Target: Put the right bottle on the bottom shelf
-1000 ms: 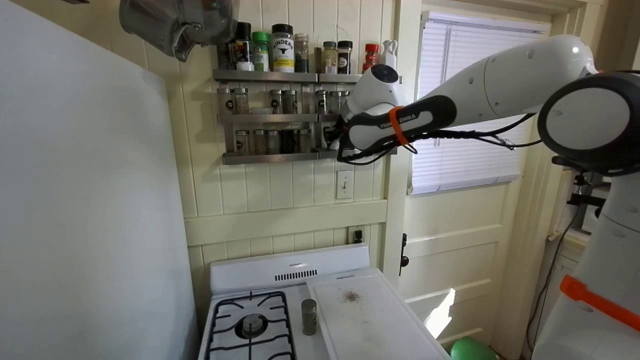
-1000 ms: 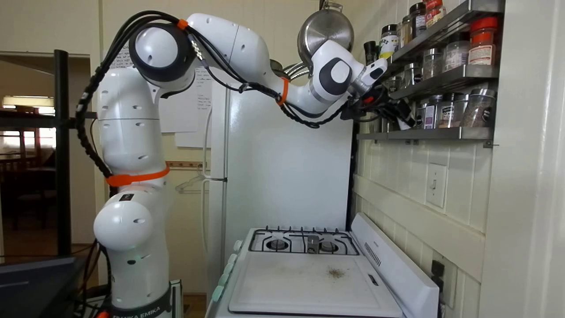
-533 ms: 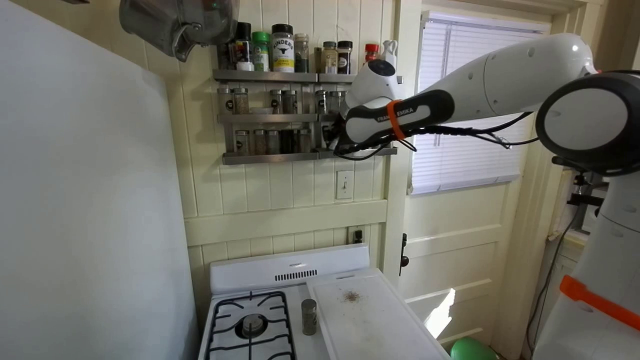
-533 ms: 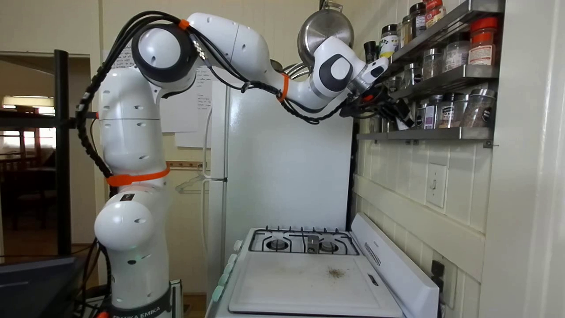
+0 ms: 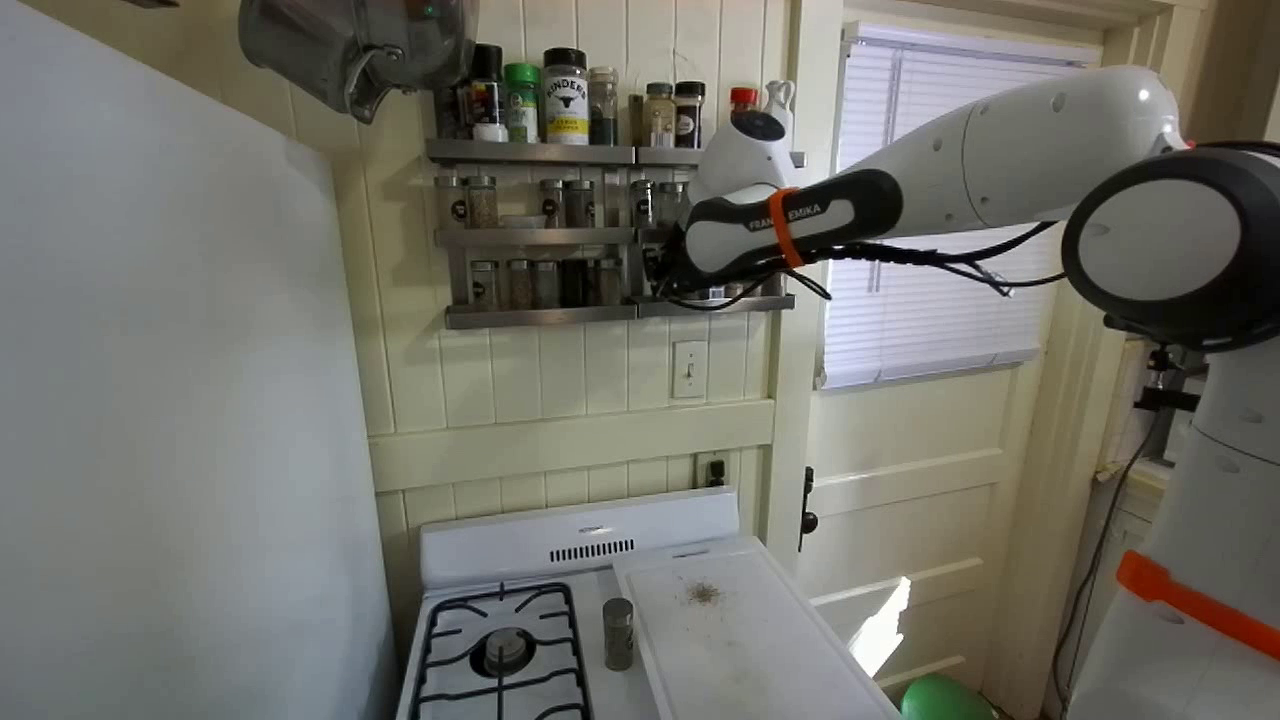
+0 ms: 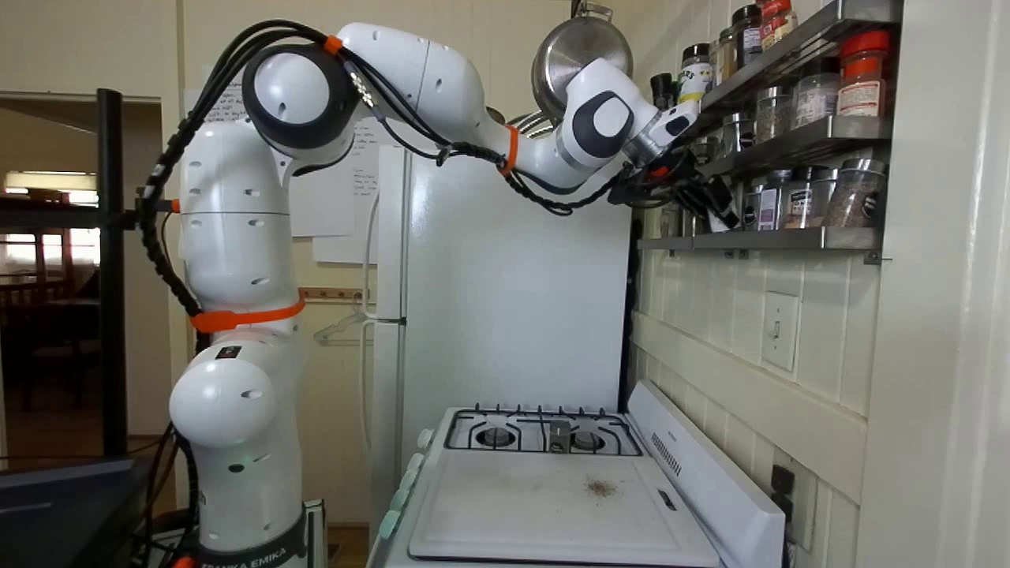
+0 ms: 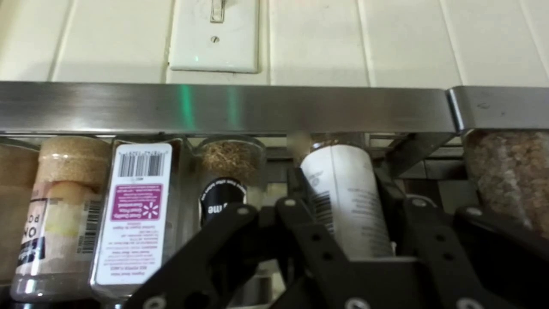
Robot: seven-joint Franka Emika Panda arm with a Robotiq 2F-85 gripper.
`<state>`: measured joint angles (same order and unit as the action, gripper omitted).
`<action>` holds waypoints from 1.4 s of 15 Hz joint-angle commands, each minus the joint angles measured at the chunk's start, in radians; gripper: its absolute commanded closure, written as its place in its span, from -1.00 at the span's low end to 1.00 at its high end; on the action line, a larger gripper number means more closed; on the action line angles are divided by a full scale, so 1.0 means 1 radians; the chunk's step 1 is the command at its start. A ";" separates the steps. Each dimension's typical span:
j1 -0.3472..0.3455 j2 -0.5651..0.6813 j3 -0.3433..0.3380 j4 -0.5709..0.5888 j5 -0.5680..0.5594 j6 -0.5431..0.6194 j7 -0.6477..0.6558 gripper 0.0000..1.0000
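Observation:
In the wrist view, which stands upside down, a whitish bottle point(image 7: 349, 201), the right bottle, sits between the fingers of my gripper point(image 7: 343, 184). Both fingers press its sides, so the jaws are shut on it. The bottle leans, and its base end passes behind the steel front rail of the bottom shelf point(image 7: 231, 109). Whether the base touches the shelf floor is hidden. In an exterior view my gripper point(image 6: 716, 203) reaches the bottom shelf point(image 6: 789, 239) at a downward slant, a bit of the white bottle point(image 6: 720, 222) showing beneath. My gripper point(image 5: 662, 275) mostly hides it elsewhere.
Beside the held bottle stand a black-labelled jar point(image 7: 227, 171) and a white-labelled bottle point(image 7: 135, 214). A dividing bracket point(image 7: 416, 152) and a jar point(image 7: 502, 171) are on the opposite side. The middle shelf point(image 6: 813, 142) runs above. A glass jar point(image 5: 618, 635) stands on the stove.
The wrist and forearm have risen slightly and shifted a little toward the wall. The gripper's fingers and the bottle stay at the bottom shelf, the grip unchanged.

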<state>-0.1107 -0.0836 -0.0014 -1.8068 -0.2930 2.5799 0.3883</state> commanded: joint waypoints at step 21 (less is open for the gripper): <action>0.042 0.077 -0.012 0.129 0.075 -0.175 -0.015 -0.92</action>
<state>-0.0857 -0.0203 -0.0025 -1.7005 -0.2447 2.4495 0.3879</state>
